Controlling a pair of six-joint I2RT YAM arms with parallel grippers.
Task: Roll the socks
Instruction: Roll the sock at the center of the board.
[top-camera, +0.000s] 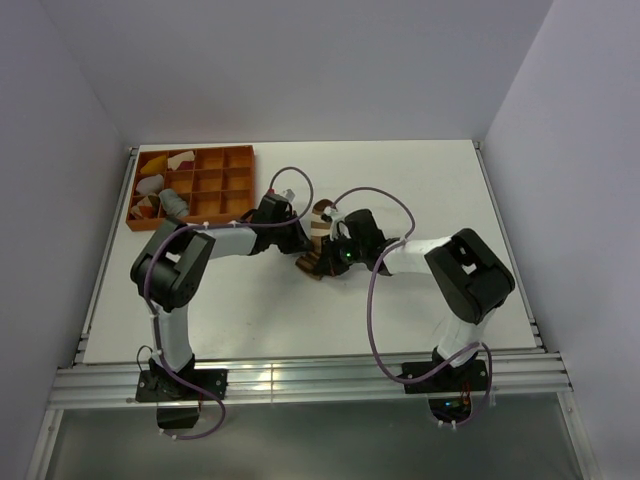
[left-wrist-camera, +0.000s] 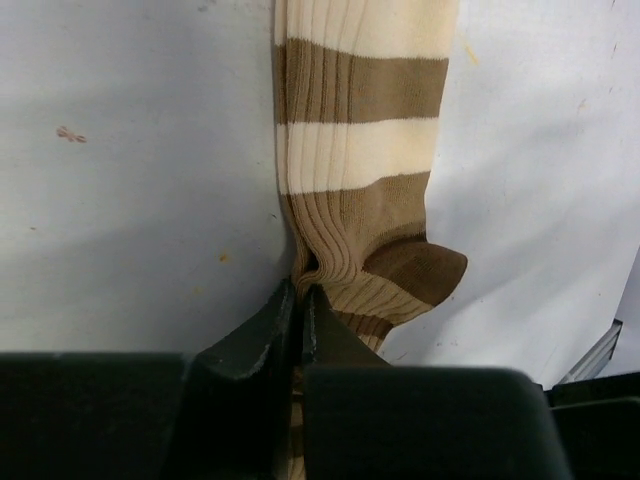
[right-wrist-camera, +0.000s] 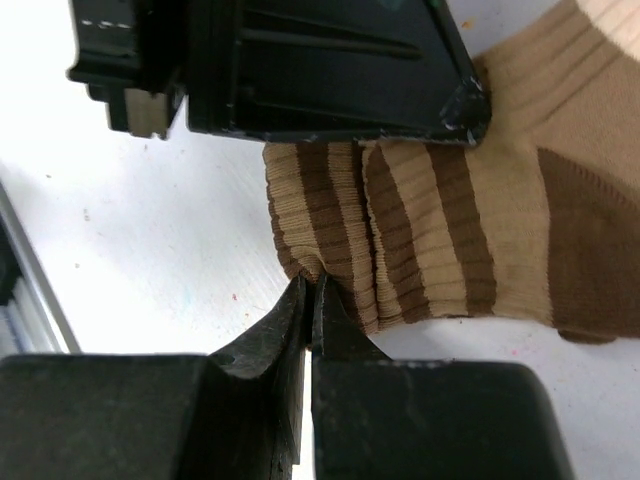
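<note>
White tabletop (top-camera: 420, 190) carries the brown striped sock (left-wrist-camera: 360, 150) near its middle. The left gripper (left-wrist-camera: 302, 298) is clamped tight on the sock's ribbed end. The right gripper (right-wrist-camera: 310, 292) pinches a fold of that same end from the opposite side. An orange tray (top-camera: 238, 182) sits at the far left corner.

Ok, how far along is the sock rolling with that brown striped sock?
Early. Nothing looks rolled yet: the brown and cream striped fabric sock mostly lies flat on the white table. In hand: the left gripper and right gripper are both shut on it, the right at the bunched, dark-striped end. To do: the whole roll. More socks are in view in the tray.
</note>
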